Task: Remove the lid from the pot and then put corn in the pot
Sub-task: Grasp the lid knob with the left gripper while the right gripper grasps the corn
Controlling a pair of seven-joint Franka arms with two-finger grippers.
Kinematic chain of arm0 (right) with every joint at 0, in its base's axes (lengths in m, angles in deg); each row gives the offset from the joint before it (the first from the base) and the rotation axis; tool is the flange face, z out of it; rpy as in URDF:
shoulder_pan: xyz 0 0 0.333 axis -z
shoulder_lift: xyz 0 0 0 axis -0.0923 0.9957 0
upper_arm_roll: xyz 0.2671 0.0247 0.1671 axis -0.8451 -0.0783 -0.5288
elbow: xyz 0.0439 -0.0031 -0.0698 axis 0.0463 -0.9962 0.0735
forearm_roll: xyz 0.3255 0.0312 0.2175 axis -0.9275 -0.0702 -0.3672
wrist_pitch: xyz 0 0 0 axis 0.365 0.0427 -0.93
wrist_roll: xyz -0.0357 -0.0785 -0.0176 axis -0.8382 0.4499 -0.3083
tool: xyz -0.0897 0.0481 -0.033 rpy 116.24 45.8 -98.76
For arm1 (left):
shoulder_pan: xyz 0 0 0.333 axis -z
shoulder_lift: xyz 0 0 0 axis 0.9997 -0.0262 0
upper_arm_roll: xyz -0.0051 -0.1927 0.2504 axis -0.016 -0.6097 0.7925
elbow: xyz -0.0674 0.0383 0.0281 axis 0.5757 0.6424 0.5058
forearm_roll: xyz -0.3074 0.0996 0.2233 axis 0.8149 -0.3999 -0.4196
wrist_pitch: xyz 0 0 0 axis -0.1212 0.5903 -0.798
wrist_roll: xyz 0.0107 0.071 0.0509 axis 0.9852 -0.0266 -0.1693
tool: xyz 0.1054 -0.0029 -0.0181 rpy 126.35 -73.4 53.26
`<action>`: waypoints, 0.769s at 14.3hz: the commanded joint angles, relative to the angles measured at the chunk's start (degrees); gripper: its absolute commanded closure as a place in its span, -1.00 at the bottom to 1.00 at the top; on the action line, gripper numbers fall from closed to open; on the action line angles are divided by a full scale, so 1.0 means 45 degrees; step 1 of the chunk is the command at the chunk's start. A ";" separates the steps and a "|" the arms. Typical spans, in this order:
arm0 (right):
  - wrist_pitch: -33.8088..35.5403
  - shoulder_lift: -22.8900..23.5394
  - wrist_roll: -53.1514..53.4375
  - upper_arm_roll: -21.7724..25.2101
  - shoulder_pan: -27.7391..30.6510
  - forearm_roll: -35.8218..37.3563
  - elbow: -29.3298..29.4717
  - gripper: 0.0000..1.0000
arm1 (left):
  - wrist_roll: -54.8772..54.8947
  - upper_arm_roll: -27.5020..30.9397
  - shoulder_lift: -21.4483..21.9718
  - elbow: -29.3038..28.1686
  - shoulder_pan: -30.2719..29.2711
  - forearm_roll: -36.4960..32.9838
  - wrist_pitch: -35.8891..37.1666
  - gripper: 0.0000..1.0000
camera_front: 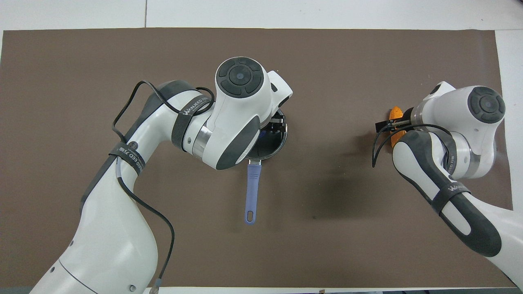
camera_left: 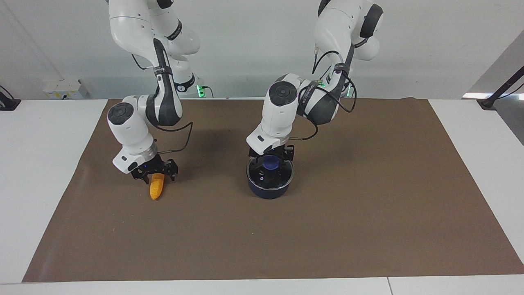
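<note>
On the brown mat [camera_left: 368, 213], the left gripper [camera_left: 270, 160] straddles the lid [camera_left: 270, 175] knob atop the pot [camera_left: 268, 190]; the right gripper [camera_left: 154, 174] is around the corn [camera_left: 156, 188]; how tightly either grips, if at all, I cannot tell

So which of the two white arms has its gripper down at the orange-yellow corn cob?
The right gripper, at the orange-yellow corn cob; the left gripper is at the glass lid's blue knob.

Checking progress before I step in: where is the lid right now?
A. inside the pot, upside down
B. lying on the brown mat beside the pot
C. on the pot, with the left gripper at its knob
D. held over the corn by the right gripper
C: in the facing view the lid sits level on the pot, with the left gripper down at its blue knob.
</note>
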 commanded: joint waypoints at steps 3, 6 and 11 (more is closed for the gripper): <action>-0.0267 -0.0147 -0.0838 -0.0080 0.0441 -0.0183 -0.0583 -0.95 | -0.0213 0.0167 -0.0122 0.0148 0.0167 -0.0456 -0.0133 -0.79; -0.0267 -0.0146 -0.0958 -0.0080 0.0559 -0.0183 -0.0583 -0.28 | -0.0213 0.0167 -0.0122 0.0128 0.0167 -0.0456 -0.0192 -0.64; -0.0248 -0.0127 -0.0841 -0.0100 0.0403 -0.0183 -0.0525 0.98 | -0.0213 0.0167 -0.0102 0.0030 0.0167 -0.0436 -0.0290 0.40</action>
